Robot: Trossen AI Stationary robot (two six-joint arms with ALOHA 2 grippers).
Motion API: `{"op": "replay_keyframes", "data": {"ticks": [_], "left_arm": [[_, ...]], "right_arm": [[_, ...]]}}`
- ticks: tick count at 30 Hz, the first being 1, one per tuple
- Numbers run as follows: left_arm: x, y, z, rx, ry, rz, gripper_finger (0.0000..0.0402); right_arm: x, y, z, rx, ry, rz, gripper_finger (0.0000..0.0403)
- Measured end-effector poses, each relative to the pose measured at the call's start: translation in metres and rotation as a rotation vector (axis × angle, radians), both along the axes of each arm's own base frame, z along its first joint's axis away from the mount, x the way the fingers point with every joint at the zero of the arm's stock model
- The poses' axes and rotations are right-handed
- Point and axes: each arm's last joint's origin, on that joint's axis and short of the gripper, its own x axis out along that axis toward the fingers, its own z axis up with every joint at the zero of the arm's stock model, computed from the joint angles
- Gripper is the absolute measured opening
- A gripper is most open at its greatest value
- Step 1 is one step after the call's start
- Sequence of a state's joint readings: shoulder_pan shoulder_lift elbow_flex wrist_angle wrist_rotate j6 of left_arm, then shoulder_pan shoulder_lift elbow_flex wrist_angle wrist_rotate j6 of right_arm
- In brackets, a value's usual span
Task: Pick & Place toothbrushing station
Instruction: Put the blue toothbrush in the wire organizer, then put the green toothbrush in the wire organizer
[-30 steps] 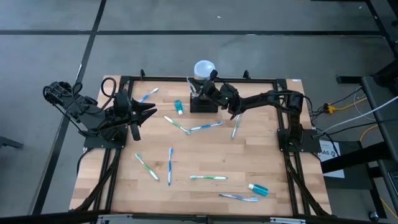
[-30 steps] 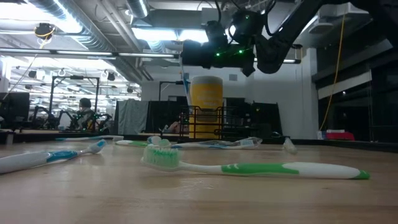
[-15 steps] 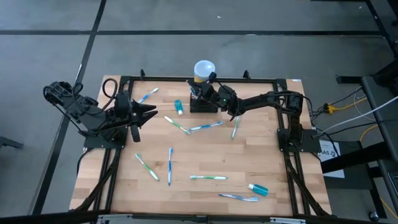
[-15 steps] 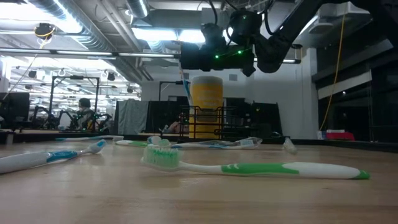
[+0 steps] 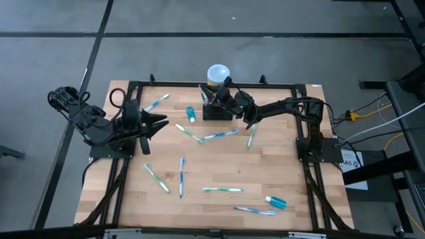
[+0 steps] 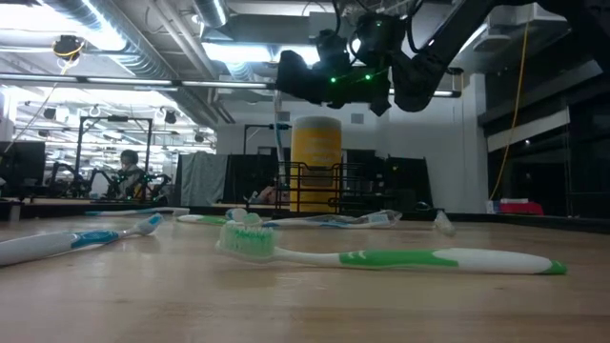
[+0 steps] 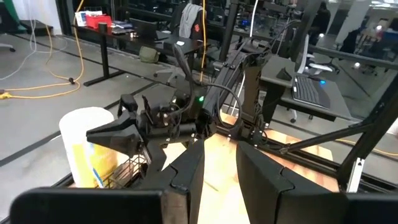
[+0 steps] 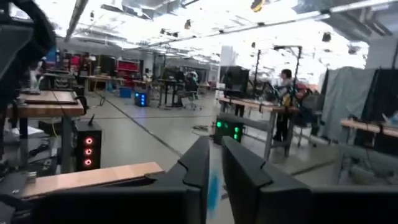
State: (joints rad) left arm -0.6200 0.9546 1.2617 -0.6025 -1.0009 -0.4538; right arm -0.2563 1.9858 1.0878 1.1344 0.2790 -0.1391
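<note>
The black wire-mesh holder (image 5: pixel 217 110) stands at the table's far middle, in front of a yellow cylinder with a white top (image 5: pixel 218 73). Both also show in the low view, the holder (image 6: pixel 319 188) in front of the cylinder (image 6: pixel 316 152). A white-and-blue toothbrush (image 6: pixel 277 143) stands upright in the holder's left part. My right gripper (image 5: pixel 207 95) hovers just above it, pointing toward the table's left, with a narrow gap between its fingers (image 8: pixel 214 149). My left gripper (image 5: pixel 159 121) waits open at the table's left.
Several toothbrushes lie loose on the wooden top, among them one in the middle (image 5: pixel 219 135), one nearer (image 5: pixel 181 176) and a green one close to the low camera (image 6: pixel 381 257). Teal tubes lie left of the holder (image 5: pixel 190 113) and at the near right (image 5: pixel 276 201).
My right gripper has turned a little above the holder. The toothbrush in the holder now stands more upright than before.
</note>
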Motion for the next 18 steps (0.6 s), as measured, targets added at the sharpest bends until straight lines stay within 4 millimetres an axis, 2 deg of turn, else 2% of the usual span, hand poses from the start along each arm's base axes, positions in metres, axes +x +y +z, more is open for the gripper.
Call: {"op": "replay_keyframes", "data": {"ticks": [10,14,18], "left_arm": [[-0.003,-0.004,0.0,0.01,-0.006,0.005,0.0088],[-0.004,-0.005,0.0,0.019,-0.008,0.017,0.0088],[-0.007,-0.001,-0.006,0.026,0.014,0.094,0.0088]], "right_arm": [[0.0,0.002,0.001,0.024,-0.009,-0.017,0.0134],[-0.003,0.015,0.022,0.016,-0.061,-0.006,0.015],[-0.01,0.046,0.054,-0.003,-0.072,0.06,0.0153]]}}
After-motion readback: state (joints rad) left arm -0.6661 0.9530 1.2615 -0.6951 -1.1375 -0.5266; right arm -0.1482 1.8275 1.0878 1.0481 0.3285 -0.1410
